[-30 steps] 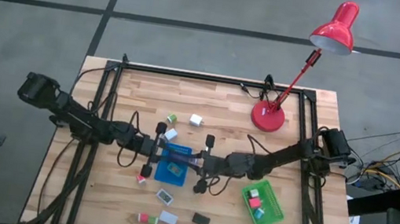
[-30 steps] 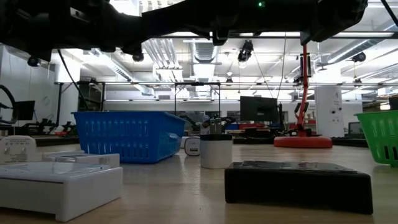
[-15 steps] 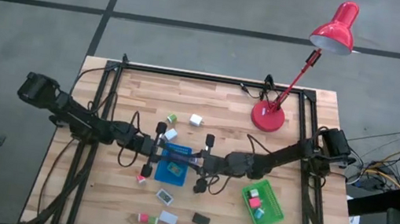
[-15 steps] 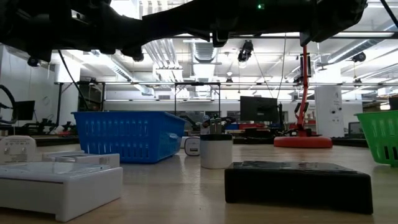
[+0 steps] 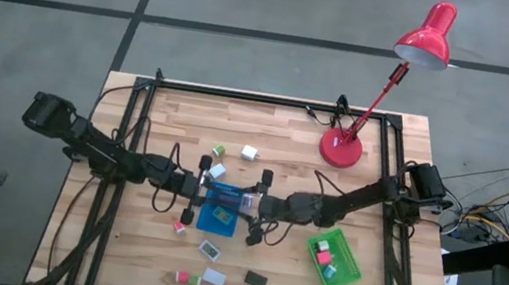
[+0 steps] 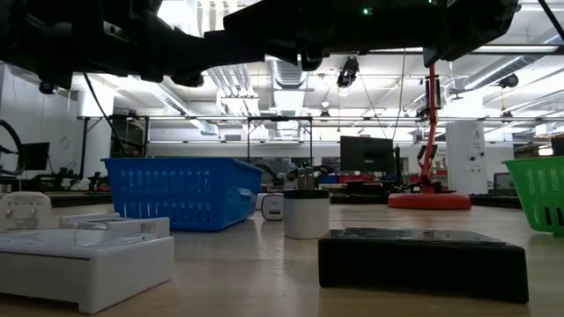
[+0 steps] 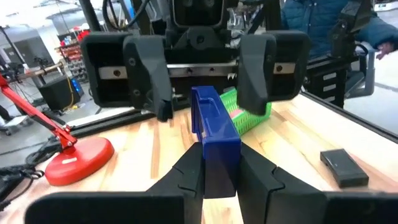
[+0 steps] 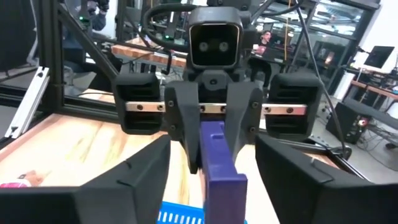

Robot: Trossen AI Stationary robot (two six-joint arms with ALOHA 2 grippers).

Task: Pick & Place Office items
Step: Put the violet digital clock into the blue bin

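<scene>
Navy block point(image 7: 215, 134) between 2 facing grippers

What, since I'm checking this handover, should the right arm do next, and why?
Probably draw the right gripper straight back, away from the left arm. Its fingers stand wide apart on either side of the blue block, while the left gripper is shut on that block above the blue tray. So the left grip alone seems to carry it.

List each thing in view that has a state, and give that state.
Left claw: shut on the navy rectangular block.
Right claw: open, fingers either side of the navy block.
Blue plastic tray: under the claws.
Green plastic tray: holds small items.
Red desk lamp: upright.
</scene>
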